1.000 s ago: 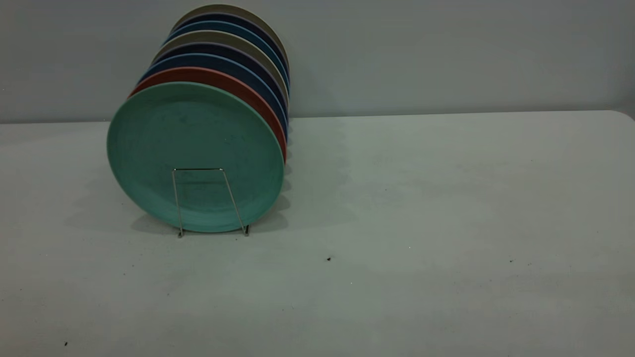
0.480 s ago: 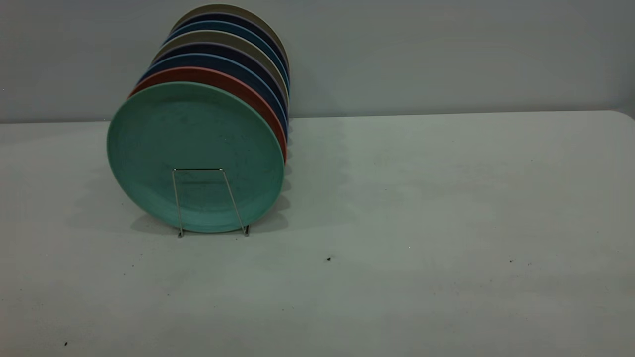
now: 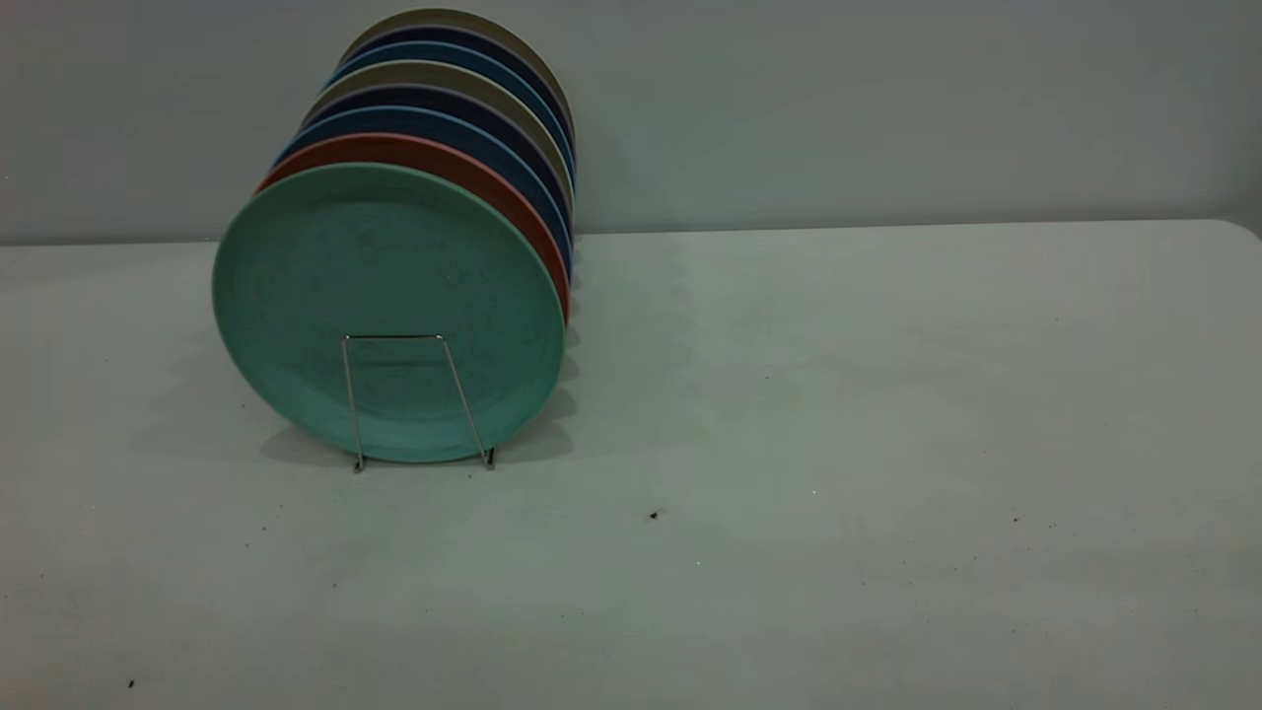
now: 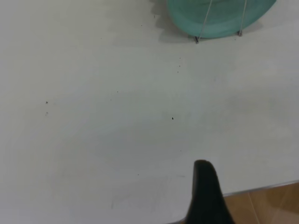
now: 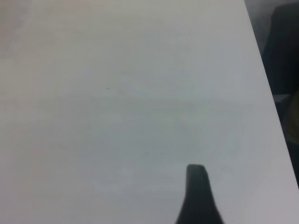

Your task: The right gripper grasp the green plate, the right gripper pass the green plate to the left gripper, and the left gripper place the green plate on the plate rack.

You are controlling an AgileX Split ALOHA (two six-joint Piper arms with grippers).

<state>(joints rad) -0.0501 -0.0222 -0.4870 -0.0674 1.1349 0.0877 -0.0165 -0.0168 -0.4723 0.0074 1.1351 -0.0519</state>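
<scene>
Already the green plate [image 3: 387, 296] stands upright in the plate rack [image 3: 414, 399], frontmost of the row, far left on the table [image 3: 887, 394]. Left gripper [image 4: 205, 191] and right gripper [image 5: 198, 193] hover over bare tabletop, each showing one finger; spread unreadable. Task looks complete; nothing further needed.

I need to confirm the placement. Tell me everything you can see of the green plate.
The green plate is round, matte teal-green, faintly speckled, with a low raised rim. It stands nearly upright on edge at the front of the rack, whose wire loop crosses its lower face. A salmon plate sits right behind it, ahead of more plates. Its lower edge also shows in the left wrist view. No gripper touches it.
</scene>
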